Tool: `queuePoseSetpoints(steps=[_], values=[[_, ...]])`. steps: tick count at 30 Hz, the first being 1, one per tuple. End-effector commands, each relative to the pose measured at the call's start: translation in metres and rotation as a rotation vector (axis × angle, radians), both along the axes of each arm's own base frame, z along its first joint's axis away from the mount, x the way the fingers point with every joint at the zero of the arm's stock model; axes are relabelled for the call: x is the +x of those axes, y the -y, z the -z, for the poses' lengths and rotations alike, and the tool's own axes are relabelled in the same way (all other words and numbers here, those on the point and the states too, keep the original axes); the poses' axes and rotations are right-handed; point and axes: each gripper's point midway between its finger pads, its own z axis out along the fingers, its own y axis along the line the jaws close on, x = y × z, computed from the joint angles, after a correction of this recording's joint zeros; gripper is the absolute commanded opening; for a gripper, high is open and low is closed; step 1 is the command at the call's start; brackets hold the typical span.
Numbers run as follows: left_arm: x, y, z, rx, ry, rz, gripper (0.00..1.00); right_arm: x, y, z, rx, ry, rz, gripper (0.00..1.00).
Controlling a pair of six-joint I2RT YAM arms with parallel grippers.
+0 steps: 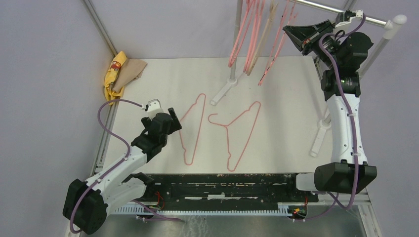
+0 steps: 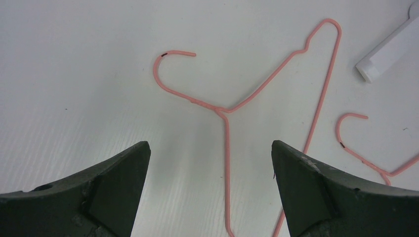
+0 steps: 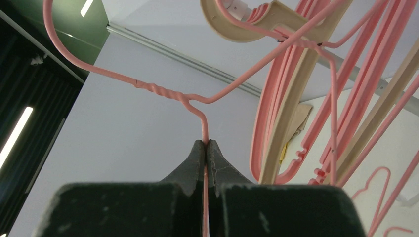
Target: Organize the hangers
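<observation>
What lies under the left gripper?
A thin pink wire hanger lies flat on the white table below the open left gripper. One finger covers a stretch of its long side.

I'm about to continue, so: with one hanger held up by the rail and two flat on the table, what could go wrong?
The right gripper pinches the held wire hanger by one thin strand, so it may swivel or slip. Its shoulder crosses the beige hanger on the rail; they could tangle. The open left gripper hovers over a table hanger lying flat; closing may miss the wire.
</observation>
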Motion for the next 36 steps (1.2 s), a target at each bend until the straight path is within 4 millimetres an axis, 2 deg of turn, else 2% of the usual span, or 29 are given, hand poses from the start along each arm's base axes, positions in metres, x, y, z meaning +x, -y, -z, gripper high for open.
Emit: queuePoseSetpoints(steps=[1, 8, 15, 21, 25, 31, 36], values=[[0.012, 0.001, -0.021, 0.021, 0.05, -0.01, 0.99, -0.009, 0.004, -0.039, 0.0, 0.139, -0.024, 0.01], [0.013, 0.001, -0.02, 0.027, 0.048, -0.012, 0.99, 0.019, 0.021, -0.001, 0.018, 0.054, 0.016, 0.01], [0.013, 0.0, -0.02, 0.029, 0.048, -0.011, 0.99, 0.033, 0.036, 0.043, 0.012, -0.052, 0.083, 0.01], [0.013, 0.001, -0.018, 0.03, 0.043, -0.009, 0.99, 0.035, 0.04, 0.073, -0.019, -0.119, 0.119, 0.01], [0.013, 0.002, -0.018, 0.028, 0.04, -0.003, 0.99, 0.037, 0.042, 0.079, -0.035, -0.136, 0.133, 0.01], [0.011, 0.0, -0.02, 0.029, 0.049, -0.01, 0.99, 0.04, 0.041, 0.079, -0.027, -0.126, 0.122, 0.01], [0.012, 0.0, -0.017, 0.027, 0.042, -0.012, 0.99, 0.009, 0.033, 0.067, -0.068, -0.072, 0.113, 0.01]])
